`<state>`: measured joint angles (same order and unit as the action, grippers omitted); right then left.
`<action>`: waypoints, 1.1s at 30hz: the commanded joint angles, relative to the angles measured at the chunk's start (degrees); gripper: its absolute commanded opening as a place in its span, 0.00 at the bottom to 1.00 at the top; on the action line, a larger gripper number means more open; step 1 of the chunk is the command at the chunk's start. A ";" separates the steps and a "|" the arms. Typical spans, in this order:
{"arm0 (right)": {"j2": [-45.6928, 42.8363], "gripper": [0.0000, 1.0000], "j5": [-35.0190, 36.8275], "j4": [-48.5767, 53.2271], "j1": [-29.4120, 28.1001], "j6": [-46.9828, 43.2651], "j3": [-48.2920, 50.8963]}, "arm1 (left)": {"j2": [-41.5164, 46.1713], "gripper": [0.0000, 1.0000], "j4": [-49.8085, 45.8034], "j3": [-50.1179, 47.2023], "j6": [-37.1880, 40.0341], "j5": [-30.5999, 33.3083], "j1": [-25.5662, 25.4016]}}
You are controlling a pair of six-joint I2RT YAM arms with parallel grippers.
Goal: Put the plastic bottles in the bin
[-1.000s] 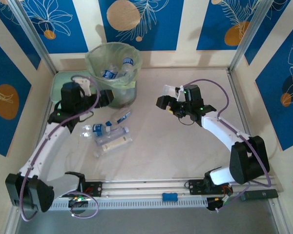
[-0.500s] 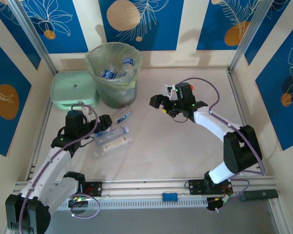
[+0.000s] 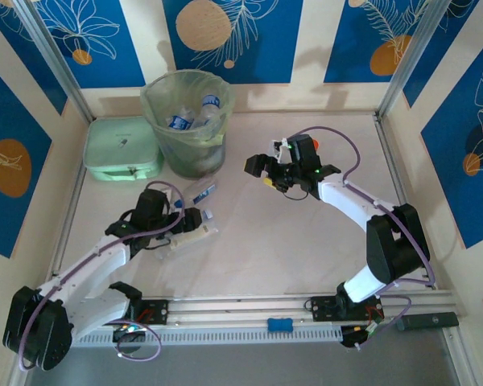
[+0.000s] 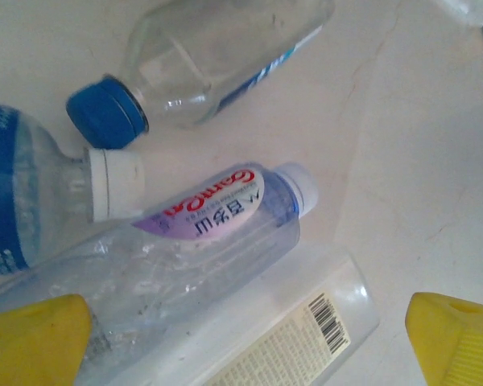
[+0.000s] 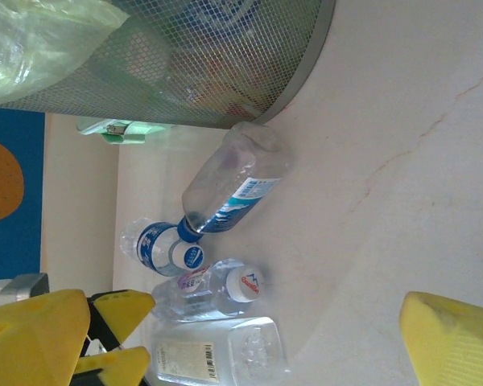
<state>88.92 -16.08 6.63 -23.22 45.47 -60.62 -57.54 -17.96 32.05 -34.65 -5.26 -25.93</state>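
Your pale marbled table [image 3: 306, 249] sits inside blue-flowered walls [image 3: 249, 48], bin [image 3: 197, 157] upper left; left gripper [image 3: 193, 219] and right gripper [image 3: 254, 166] both gape open.

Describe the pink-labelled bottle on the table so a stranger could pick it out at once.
Start at the mesh bin with the green liner; in front of it a few bottles lie on the table. Take the clear bottle between a blue-labelled bottle and a clear container with a barcode. It alone has an oval pink-purple label with red lettering.
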 commanded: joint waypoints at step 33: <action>-4.45 0.99 0.51 -0.65 1.16 0.32 4.10 | -12.49 1.00 -14.81 8.22 0.35 10.26 -19.88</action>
<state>86.65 -15.44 6.44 -22.37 45.47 -57.28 -68.73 -30.30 38.26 -34.63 3.62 -44.10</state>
